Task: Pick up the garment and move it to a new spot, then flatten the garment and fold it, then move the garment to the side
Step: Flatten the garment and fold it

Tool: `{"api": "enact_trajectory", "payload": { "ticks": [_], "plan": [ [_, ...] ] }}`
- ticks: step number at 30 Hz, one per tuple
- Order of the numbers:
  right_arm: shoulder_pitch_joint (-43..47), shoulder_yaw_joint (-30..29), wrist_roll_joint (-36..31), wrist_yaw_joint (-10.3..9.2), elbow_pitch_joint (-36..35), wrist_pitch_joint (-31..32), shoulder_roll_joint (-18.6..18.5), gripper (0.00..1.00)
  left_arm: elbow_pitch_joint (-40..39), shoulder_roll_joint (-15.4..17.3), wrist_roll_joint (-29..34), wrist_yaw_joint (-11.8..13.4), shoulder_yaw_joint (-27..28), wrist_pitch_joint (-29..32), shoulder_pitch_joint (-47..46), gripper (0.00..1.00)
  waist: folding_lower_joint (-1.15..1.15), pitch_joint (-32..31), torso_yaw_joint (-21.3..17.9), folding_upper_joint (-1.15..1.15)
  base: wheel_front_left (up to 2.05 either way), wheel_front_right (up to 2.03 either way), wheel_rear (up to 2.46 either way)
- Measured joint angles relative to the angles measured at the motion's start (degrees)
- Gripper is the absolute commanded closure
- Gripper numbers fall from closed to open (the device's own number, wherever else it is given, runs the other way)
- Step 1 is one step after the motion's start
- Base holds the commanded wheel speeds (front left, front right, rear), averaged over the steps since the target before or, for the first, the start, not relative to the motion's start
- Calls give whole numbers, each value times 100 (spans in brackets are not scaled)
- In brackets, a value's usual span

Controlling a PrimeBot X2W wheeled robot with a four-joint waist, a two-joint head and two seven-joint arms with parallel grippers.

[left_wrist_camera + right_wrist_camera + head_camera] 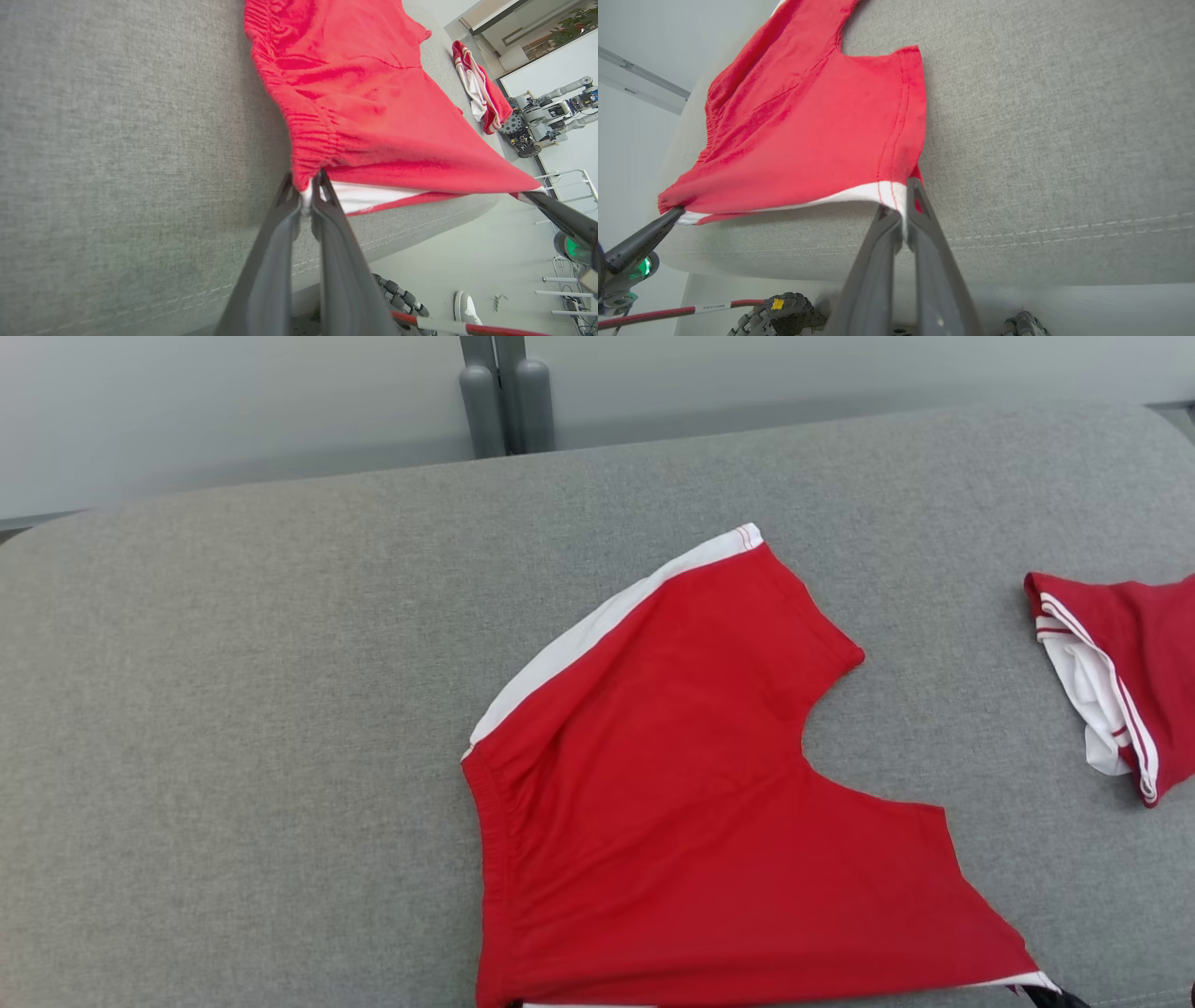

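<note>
Grey woven upholstery covered the padded bench (233, 709) before the robot, with a stitched seam (1064, 228) along its near edge. At that edge the left gripper (308, 186) was closed on the gathered waistband corner of the red shorts (672, 784). The right gripper (903, 205) was pinched shut on the hem corner of the near leg, right on the white side stripe. Between those 2 grips the near side of the shorts was drawn taut and lifted slightly off the cushion. The rest lay spread on the bench, mostly smooth, with the waistband toward the robot's left and the 2 legs toward its right, the far leg edged by its own white stripe. Farther off to the right, well apart from the shorts, a second red-and-white garment (1120, 672) lay bunched. Beyond the bench's far edge stood 2 grey posts (504, 401) against a pale wall (187, 411). By the look of it the shorts were already placed, and either the flattening was nearly finished or the first fold was about to begin. No fold was visible, and the move to the side was yet to come. No brand or print showed on either garment. A white tag (712, 307) on a red cable (668, 311) below the right wrist carried lettering too small to read.
</note>
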Motion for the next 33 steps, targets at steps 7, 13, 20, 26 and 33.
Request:
{"api": "enact_trajectory", "payload": {
  "ticks": [7, 13, 20, 26, 33],
  "plan": [
    [-1418, -179, 20, -1, 140, 513, 164, 100, -286, -37, 85, 63, 198, 378, -920, 100, 0, -56, 199, 0, 0, 0, 0],
    [-3483, -19, -234, -5, 782, 1298, 315, 100, 62, -625, 32, -54, 342, 867, -2362, 100, 0, 387, 304, 0, 0, 0, 0],
    [-5361, 236, -501, -7, 1737, 1971, 480, 100, 812, -1010, 266, 135, 447, 839, -3206, 100, 0, 1149, 599, 0, 0, 0, 0],
    [-6330, 469, -659, -7, 2396, 2274, 500, 100, 1356, -1328, 303, 7, 361, 856, -3637, 100, 1, 1658, 970, 0, 0, 0, 0],
    [-7003, 861, -747, -7, 2788, 2652, 448, 100, 1544, -1436, 260, -136, 386, 810, -3760, 100, 1, 2027, 1356, 0, 0, 0, 0]
  ]
}}
